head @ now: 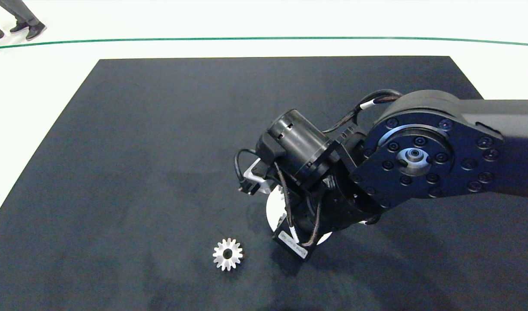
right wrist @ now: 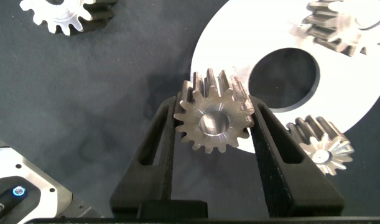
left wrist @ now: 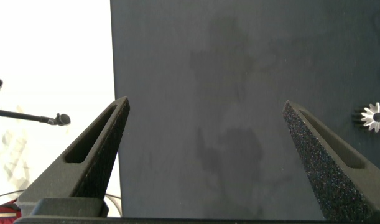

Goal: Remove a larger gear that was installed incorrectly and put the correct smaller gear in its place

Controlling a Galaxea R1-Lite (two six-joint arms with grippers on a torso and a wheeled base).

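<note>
The right gripper (right wrist: 214, 124) pinched the smaller gear (right wrist: 213, 121), a silver cylindrical toothed wheel, over the white round plate (right wrist: 364, 106), apparently for seating among two similar gears. The larger gear (head: 227, 254), flat and silver, lay on the black mat (head: 138, 151) at eight o'clock from the plate. Only the wrist view showed this grasp. The left gripper (left wrist: 205, 155) hung spread, idle.

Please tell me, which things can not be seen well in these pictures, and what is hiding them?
- Head view: the right arm covers most of the white round plate, the right end effector and its gear.
- Right wrist view: the silver toothed metal gear sits between the right end effector fingers; the picture edge cuts off another gear.
- Left wrist view: the wide flat silver gear is cut by the edge; the open left end effector holds nothing.
</note>
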